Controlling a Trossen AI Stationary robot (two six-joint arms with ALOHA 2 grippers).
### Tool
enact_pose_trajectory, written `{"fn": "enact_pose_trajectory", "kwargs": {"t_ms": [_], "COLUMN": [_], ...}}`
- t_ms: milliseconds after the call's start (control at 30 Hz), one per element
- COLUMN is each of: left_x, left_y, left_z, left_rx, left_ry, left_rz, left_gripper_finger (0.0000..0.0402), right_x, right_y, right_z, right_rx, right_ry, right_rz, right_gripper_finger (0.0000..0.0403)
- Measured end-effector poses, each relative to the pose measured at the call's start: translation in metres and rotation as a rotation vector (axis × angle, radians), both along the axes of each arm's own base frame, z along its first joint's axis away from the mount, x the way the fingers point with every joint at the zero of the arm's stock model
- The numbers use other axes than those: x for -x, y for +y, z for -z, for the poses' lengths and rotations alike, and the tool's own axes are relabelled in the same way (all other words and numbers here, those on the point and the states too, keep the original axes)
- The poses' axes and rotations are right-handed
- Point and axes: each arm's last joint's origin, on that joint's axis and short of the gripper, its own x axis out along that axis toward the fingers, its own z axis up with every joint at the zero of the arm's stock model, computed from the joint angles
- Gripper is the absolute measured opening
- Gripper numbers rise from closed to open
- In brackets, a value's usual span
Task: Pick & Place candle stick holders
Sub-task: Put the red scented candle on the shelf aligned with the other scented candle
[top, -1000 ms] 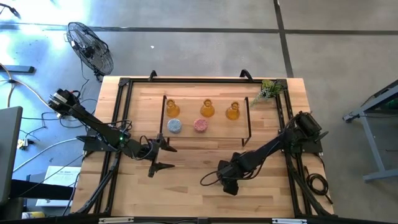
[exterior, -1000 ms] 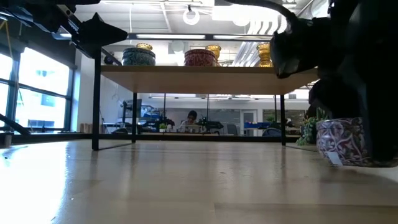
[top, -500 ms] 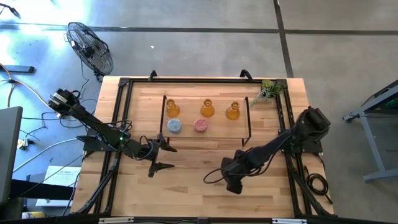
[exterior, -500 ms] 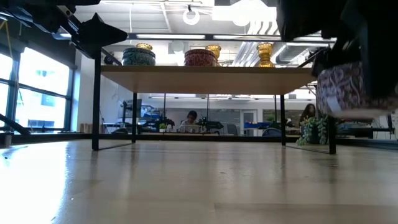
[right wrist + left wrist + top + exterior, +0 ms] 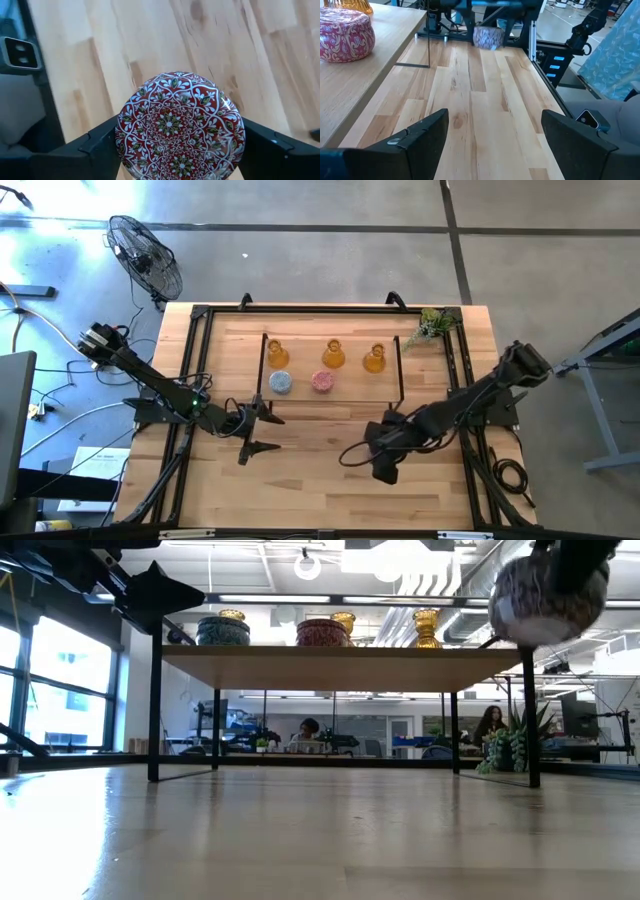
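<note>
Gripping the purple patterned candle stick holder (image 5: 180, 125) between its two fingers, my right gripper (image 5: 385, 463) has the piece clamped on both sides, its round patterned top facing the wrist camera. A second ago that holder sat on the surface at the right of the low view; now it hangs clear of the wood, up near shelf height (image 5: 548, 590), so I judge the pick done and the carry begun. From above, the right arm reaches in from the right edge, its wrist in front of the raised shelf (image 5: 300, 393). On that shelf stand three amber glass holders (image 5: 333, 356) at the back and the blue holder (image 5: 282, 382) and pink holder (image 5: 323, 381) in front, leaving a free spot beside the pink one. My left gripper (image 5: 250, 430) waits near the shelf's left front corner, fingers spread wide and empty, unmoved. A green sprig (image 5: 432, 327) lies by the far right corner.
</note>
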Motion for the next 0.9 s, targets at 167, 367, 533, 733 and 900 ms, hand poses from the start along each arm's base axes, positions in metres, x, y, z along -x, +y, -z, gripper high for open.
{"fn": "enact_pose_trajectory", "kwargs": {"t_ms": [167,367,533,733,900], "left_x": [0.000,0.000,0.000,0.000,0.000], "left_y": [0.000,0.000,0.000,0.000,0.000], "left_z": [0.000,0.000,0.000,0.000,0.000], "left_rx": [0.000,0.000,0.000,0.000,0.000], "left_ry": [0.000,0.000,0.000,0.000,0.000], "left_rz": [0.000,0.000,0.000,0.000,0.000], "left_gripper_finger": [0.0317,0.0317,0.0317,0.0317,0.0317], "right_x": [0.007,0.015,0.024,0.028,0.027], "right_y": [-0.006,-0.019,-0.034,-0.051,-0.070], "right_z": [-0.017,-0.034,-0.053,-0.062,-0.065], "right_rx": [0.016,0.068,0.094,0.141,0.187], "right_ry": [-0.062,-0.128,-0.198,-0.216,-0.213], "right_rz": [-0.028,-0.045,-0.041,-0.053,-0.053], "right_gripper_finger": [0.0303,0.0303,0.0303,0.0303,0.0303]}}
